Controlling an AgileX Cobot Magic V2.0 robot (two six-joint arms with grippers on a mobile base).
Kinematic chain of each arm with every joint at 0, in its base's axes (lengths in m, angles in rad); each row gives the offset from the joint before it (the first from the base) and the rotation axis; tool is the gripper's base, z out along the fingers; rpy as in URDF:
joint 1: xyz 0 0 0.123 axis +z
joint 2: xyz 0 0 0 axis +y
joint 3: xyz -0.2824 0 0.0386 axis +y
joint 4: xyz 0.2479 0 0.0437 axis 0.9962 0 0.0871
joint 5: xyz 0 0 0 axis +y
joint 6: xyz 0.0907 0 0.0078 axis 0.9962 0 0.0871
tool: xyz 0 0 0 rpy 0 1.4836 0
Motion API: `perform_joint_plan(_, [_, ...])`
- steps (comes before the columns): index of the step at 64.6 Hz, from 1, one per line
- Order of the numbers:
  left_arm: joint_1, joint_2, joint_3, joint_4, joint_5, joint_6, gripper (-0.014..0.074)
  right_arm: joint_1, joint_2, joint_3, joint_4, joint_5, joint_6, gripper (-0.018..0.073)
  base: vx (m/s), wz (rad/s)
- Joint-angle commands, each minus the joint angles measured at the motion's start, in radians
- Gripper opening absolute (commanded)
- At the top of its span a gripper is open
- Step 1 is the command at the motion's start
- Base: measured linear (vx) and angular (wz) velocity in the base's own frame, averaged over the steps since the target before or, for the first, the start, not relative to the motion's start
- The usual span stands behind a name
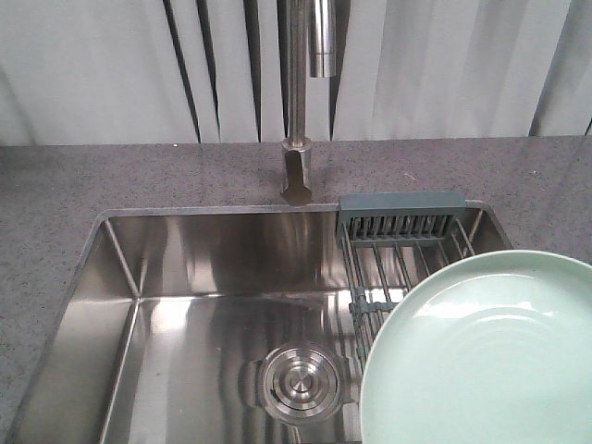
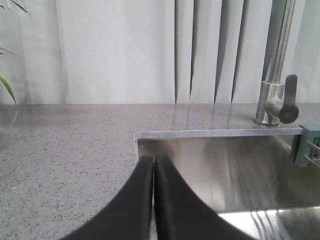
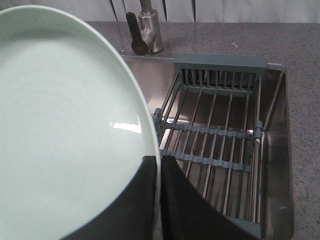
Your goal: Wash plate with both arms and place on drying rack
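Gripping the plate (image 3: 65, 125) at its rim in the right hand (image 3: 160, 165) beside the drying rack (image 3: 215, 135); holding the left hand (image 2: 153, 162) closed, empty, over the table (image 2: 60, 150) by the sink (image 2: 225, 170).

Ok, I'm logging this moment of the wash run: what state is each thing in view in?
plate: clamped at its rim, held aloft.
right gripper: shut on the plate.
left gripper: shut, empty.
faucet: no water running.
sink: no standing water seen.
drying rack: set in the sink's right end, visible bars bare.
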Motion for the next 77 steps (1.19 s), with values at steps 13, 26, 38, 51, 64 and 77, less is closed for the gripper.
perform_joint_plan(13, [-0.004,-0.016,0.014,-0.001,-0.066,-0.004,-0.0006,-0.001,0.012,-0.024,0.004,-0.075,-0.001,-0.0002,0.00,0.00])
perform_joint_plan(26, [-0.004,-0.016,0.014,-0.001,-0.066,-0.004,-0.0006,-0.001,0.012,-0.024,0.004,-0.075,-0.001,-0.0002,0.00,0.00])
perform_joint_plan(38, [-0.004,-0.016,0.014,-0.013,-0.104,-0.020,-0.0006,-0.001,0.012,-0.024,0.004,-0.075,-0.001,-0.0002,0.00,0.00])
perform_joint_plan(51, [-0.004,-0.016,0.014,-0.241,-0.115,-0.288,-0.0006,-0.001,0.012,-0.024,0.004,-0.074,-0.001,-0.0002,0.00,0.00])
perform_joint_plan(64, [-0.004,-0.016,0.014,-0.291,-0.121,-0.336,-0.0006,-0.001,0.012,-0.024,0.004,-0.074,-0.001,-0.0002,0.00,0.00])
perform_joint_plan(77, [-0.004,-0.016,0.014,-0.424,-0.210,-0.397,-0.0006,-0.001,0.012,-0.024,0.004,-0.074,-0.001,-0.0002,0.00,0.00])
